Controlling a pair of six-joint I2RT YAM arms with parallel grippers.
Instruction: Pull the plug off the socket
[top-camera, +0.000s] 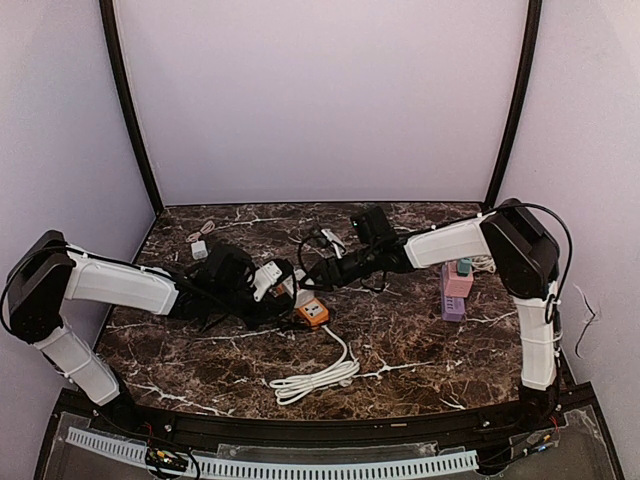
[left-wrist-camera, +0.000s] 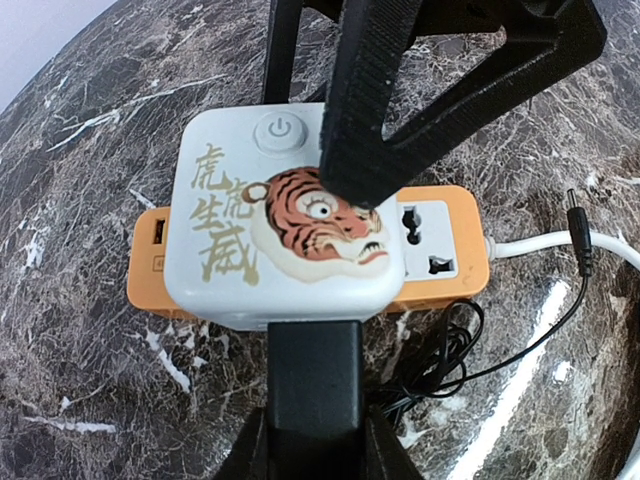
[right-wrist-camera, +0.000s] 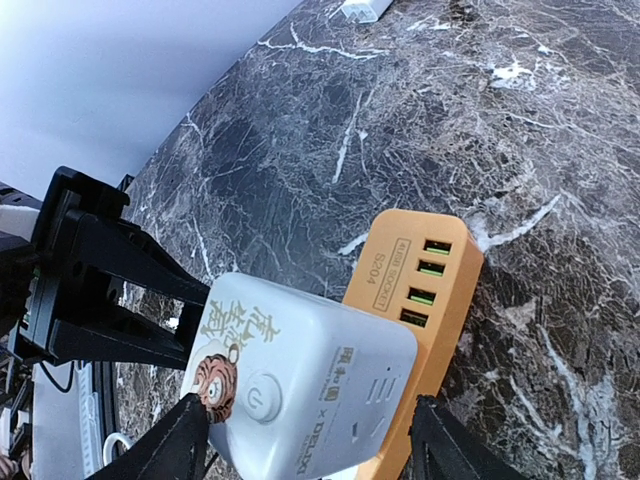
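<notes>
A white square plug block (left-wrist-camera: 285, 215) with a tiger picture and a power button sits plugged on top of the orange socket strip (left-wrist-camera: 440, 250). Both also show in the right wrist view, the plug (right-wrist-camera: 300, 380) and the strip (right-wrist-camera: 425, 270). The strip's free end shows in the top view (top-camera: 313, 313). My left gripper (left-wrist-camera: 313, 335) is shut on a black plug at the white block's near side. My right gripper (right-wrist-camera: 310, 430) is open. One of its fingers (left-wrist-camera: 365, 110) lies on the tiger face. The other finger (right-wrist-camera: 430, 440) is beside the strip's far side.
The strip's white cord (top-camera: 320, 375) loops toward the table's front edge. A thin black cable with a barrel jack (left-wrist-camera: 578, 225) lies coiled beside the strip. Pink and purple blocks (top-camera: 456, 285) stand at the right. A small white adapter (top-camera: 200, 250) lies at the back left.
</notes>
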